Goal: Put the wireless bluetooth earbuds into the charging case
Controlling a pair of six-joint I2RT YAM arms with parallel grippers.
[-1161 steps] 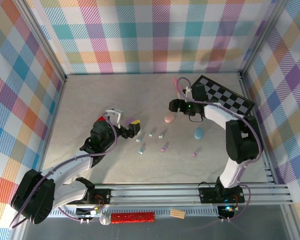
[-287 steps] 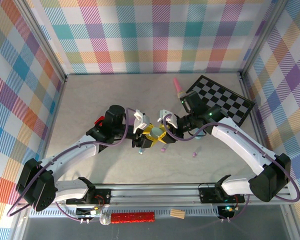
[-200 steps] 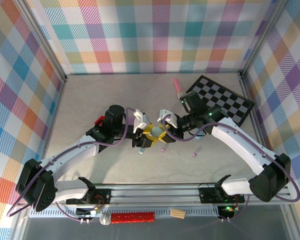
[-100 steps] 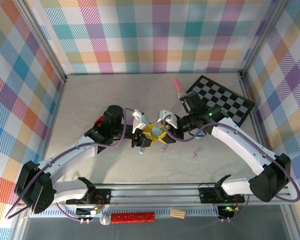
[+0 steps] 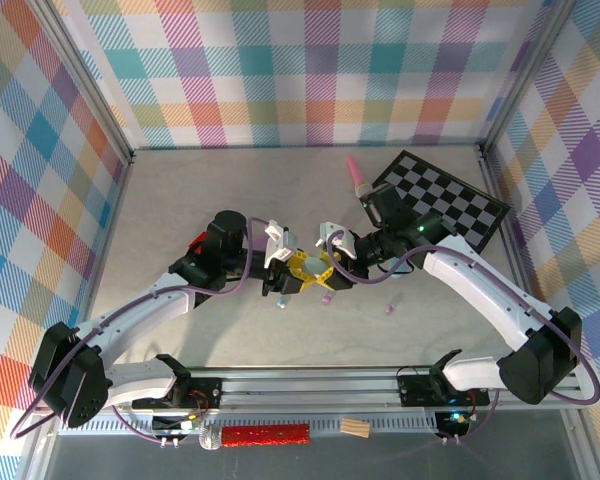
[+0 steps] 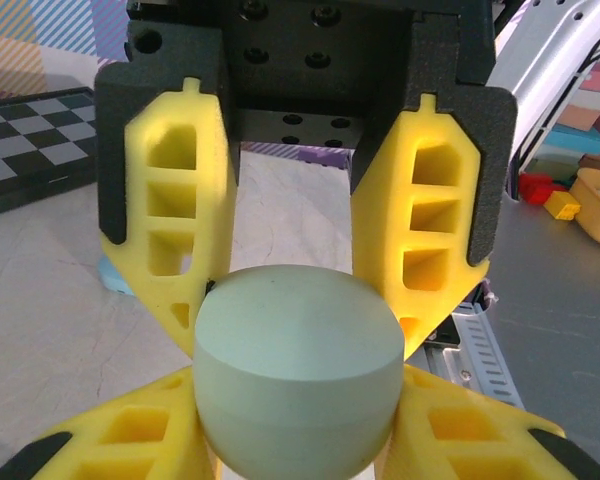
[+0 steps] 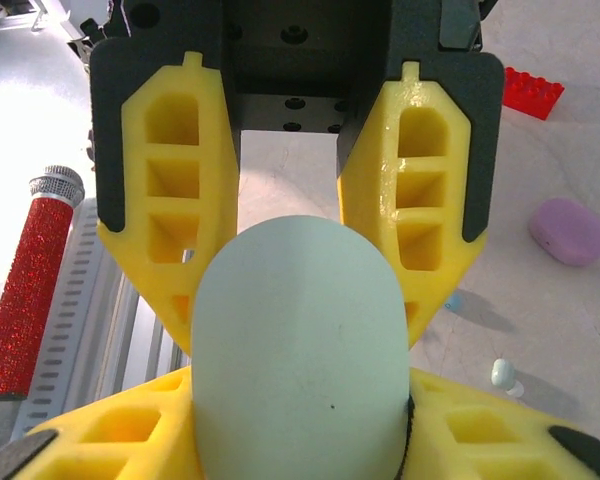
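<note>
A mint charging case [image 5: 309, 266] hangs above the table's middle, lid closed, between both grippers. My left gripper [image 5: 296, 270] comes from the left and is shut on one end of the case [image 6: 295, 370], its yellow fingers [image 6: 130, 440] pressed to both sides. My right gripper [image 5: 326, 268] comes from the right, and its fingers [image 7: 120, 440] lie against the other end [image 7: 300, 340]. Tiny earbuds lie on the table below: a blue one [image 5: 280, 300], two purple ones [image 5: 327, 297] [image 5: 389, 310], and a pale one [image 7: 500, 372].
A purple case [image 7: 570, 230] and a red brick [image 7: 528, 92] lie on the table to the left. A checkerboard [image 5: 445, 200] and pink cone microphone [image 5: 358, 178] sit at back right. A red glitter microphone [image 5: 265, 435] lies beyond the front rail.
The left fingers have closed in on the mint case held by the right gripper. Both arms have moved in to the table's middle.
</note>
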